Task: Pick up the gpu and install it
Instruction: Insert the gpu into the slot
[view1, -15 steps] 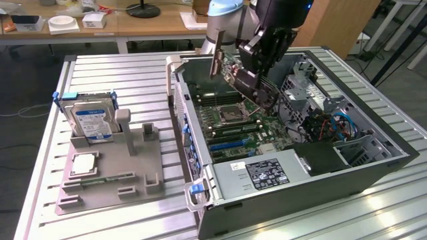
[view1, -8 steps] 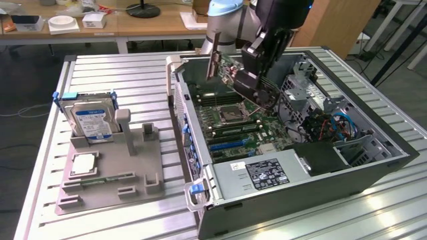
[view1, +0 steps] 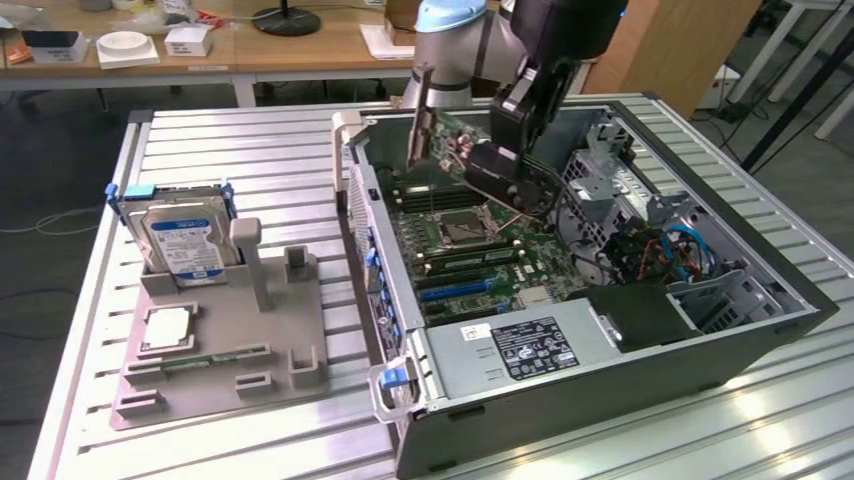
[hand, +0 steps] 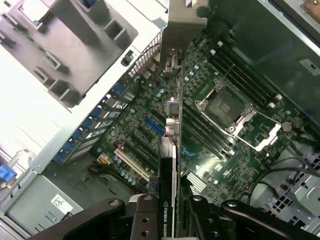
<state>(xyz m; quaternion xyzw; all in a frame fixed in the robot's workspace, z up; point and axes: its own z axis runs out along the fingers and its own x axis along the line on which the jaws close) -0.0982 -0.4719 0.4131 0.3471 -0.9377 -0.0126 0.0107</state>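
As hand (hand: 172, 216) grips, gpu (hand: 171, 150) stands edgewise.

Your exterior camera sits high off the table's (view1: 240, 140) near side, angled down across the whole open computer case (view1: 641, 390) toward the far desks (view1: 307, 50). Your wrist camera hangs close, sighting along the gpu (hand: 168, 160) edge. Both share the motherboard (view1: 527, 283) (hand: 200, 165) and CPU socket (view1: 458, 226) (hand: 222, 102).
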